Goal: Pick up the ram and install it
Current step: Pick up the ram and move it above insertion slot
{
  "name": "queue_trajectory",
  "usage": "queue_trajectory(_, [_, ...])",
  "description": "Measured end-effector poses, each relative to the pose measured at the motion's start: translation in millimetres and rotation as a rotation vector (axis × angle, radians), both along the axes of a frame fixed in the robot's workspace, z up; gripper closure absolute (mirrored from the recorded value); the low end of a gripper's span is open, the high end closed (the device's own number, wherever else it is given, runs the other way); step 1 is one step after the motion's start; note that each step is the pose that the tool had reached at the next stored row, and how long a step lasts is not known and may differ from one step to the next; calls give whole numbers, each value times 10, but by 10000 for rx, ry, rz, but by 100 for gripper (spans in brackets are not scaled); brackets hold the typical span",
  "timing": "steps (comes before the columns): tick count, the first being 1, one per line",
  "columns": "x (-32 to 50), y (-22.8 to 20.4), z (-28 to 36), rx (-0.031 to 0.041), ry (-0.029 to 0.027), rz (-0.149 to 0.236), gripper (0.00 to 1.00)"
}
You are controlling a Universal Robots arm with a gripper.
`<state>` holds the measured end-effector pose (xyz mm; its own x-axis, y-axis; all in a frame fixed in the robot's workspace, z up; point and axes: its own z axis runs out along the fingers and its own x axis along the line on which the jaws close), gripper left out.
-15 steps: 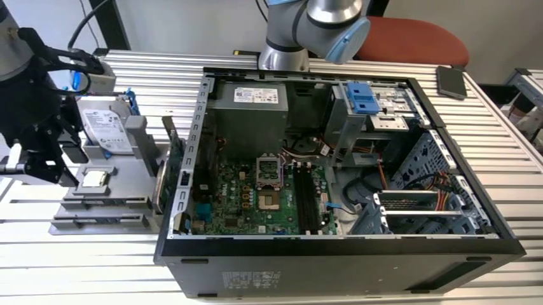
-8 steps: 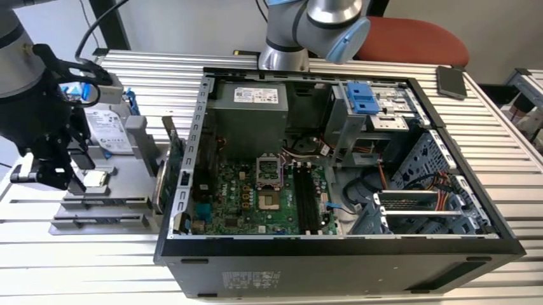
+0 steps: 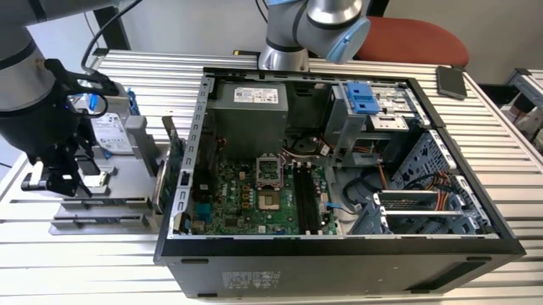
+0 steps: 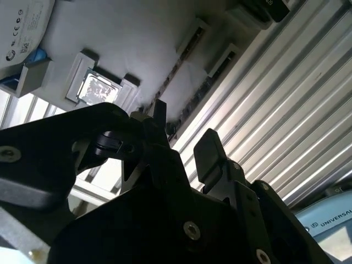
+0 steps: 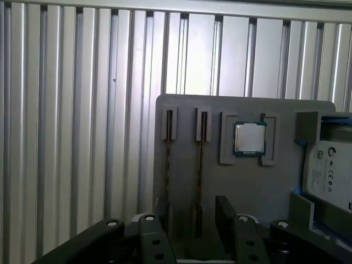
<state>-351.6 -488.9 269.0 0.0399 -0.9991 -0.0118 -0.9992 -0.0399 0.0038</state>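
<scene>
Misalignment threatens: the black gripper (image 5: pixel 193 220), jaws spread and empty, hovers over the thin dark ram stick (image 5: pixel 200 165) upright in the grey tray (image 5: pixel 181 104), nine o'clock of the open computer case (image 3: pixel 339 249); a finger could clip the twin stick (image 5: pixel 168 165).

Ribbed metal counter (image 3: pixel 152 82) carries an open computer case (image 3: pixel 339 257), motherboard (image 3: pixel 246 203) and power supply (image 3: pixel 250 111) exposed. On the exterior view's left, a grey fixture tray (image 5: pixel 247 187) holds a processor chip (image 5: pixel 249 137) and a blue-framed hard drive (image 5: pixel 329 173). A red chair (image 3: pixel 416 38) stands behind the counter.
</scene>
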Motion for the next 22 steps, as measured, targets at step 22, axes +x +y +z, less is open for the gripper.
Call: queue_trajectory(22, [6,-180,-507,-9,6,-177,0])
